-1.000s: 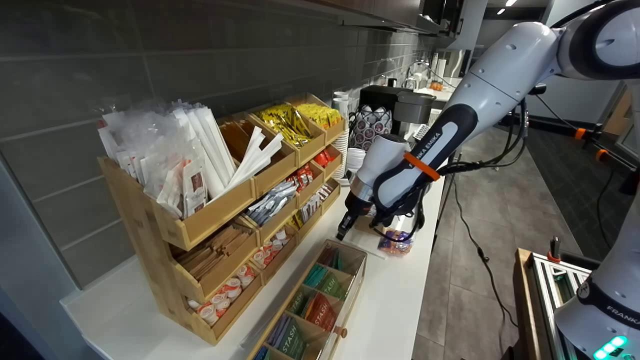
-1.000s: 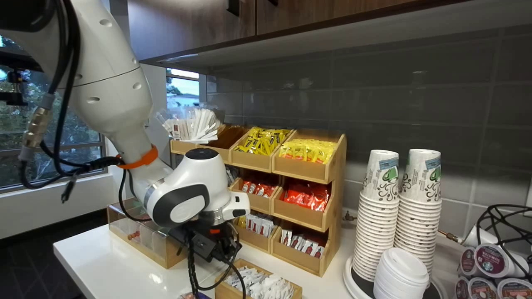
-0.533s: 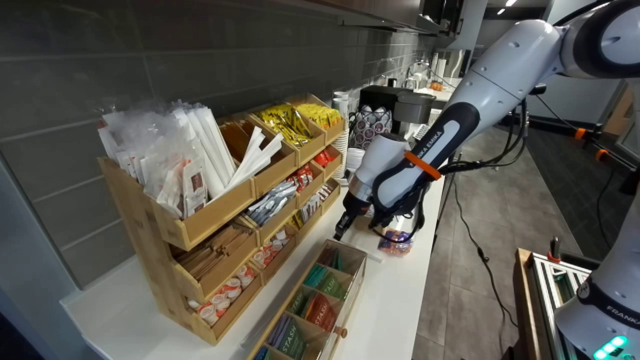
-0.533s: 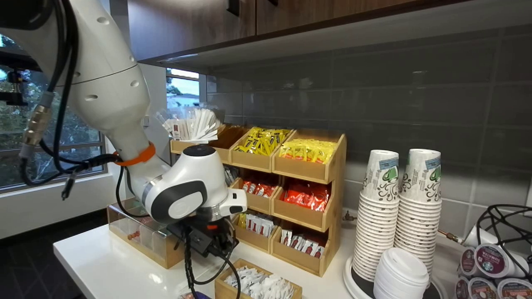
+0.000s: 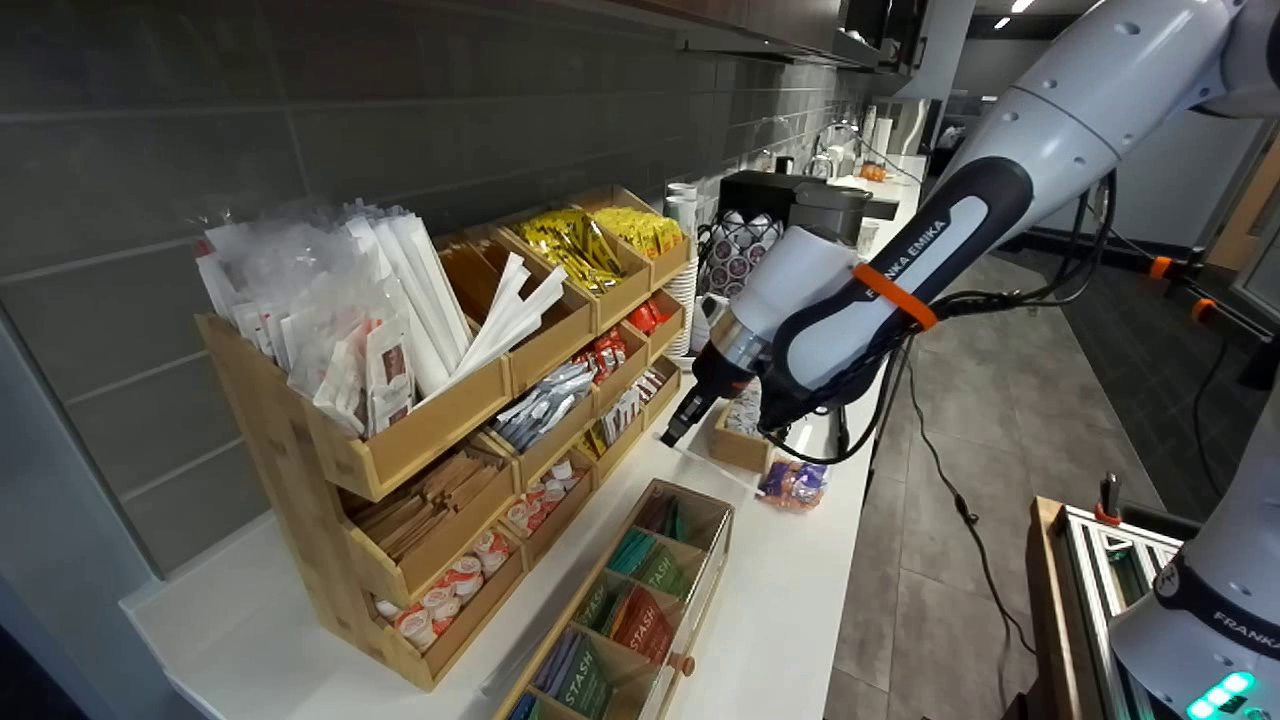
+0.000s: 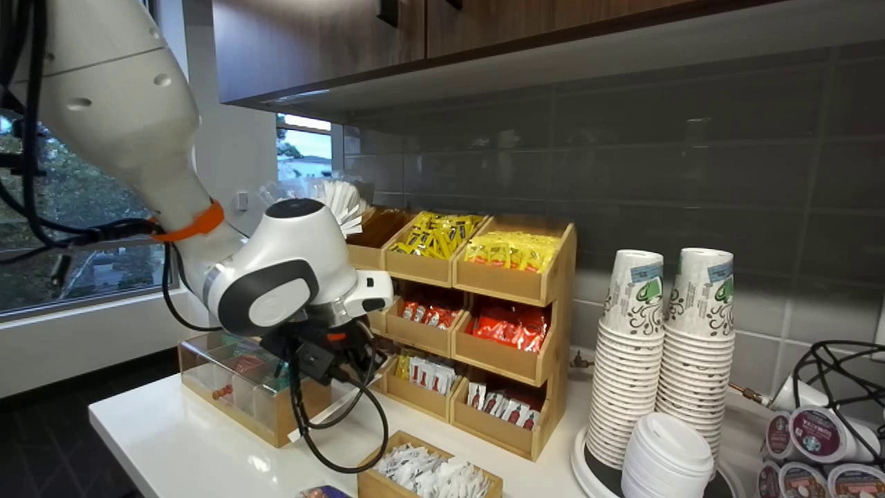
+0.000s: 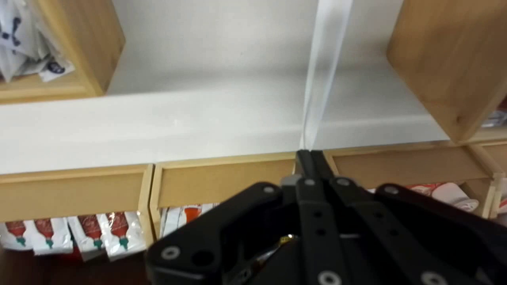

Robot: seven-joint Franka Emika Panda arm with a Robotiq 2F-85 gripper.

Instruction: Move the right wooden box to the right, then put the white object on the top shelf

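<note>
A long, thin white object (image 7: pixel 325 63) is held at one end between my shut gripper's fingertips (image 7: pixel 310 153) in the wrist view. In an exterior view the gripper (image 5: pixel 670 440) is above the counter beside the rack, and the white object (image 5: pixel 722 472) slants down from it. The right wooden box (image 5: pixel 738 449), small and full of white packets, stands on the counter; it also shows in an exterior view (image 6: pixel 373 482) and the wrist view (image 7: pixel 101 35). The top shelf (image 5: pixel 440 425) is the rack's highest tier, also in an exterior view (image 6: pixel 501 282), above the gripper.
A compartmented wooden tray (image 5: pixel 712 590) with tea packets lies near the gripper, also at the right of the wrist view (image 7: pixel 447 59). A purple packet (image 5: pixel 795 485) lies by the small box. Cup stacks (image 6: pixel 626 387) stand past the rack. White packaged items fill the top shelf's end bin.
The arm has drawn back and up; the gripper has risen with the white object in it, away from the tea tray. The small box is less hidden by the arm now.
</note>
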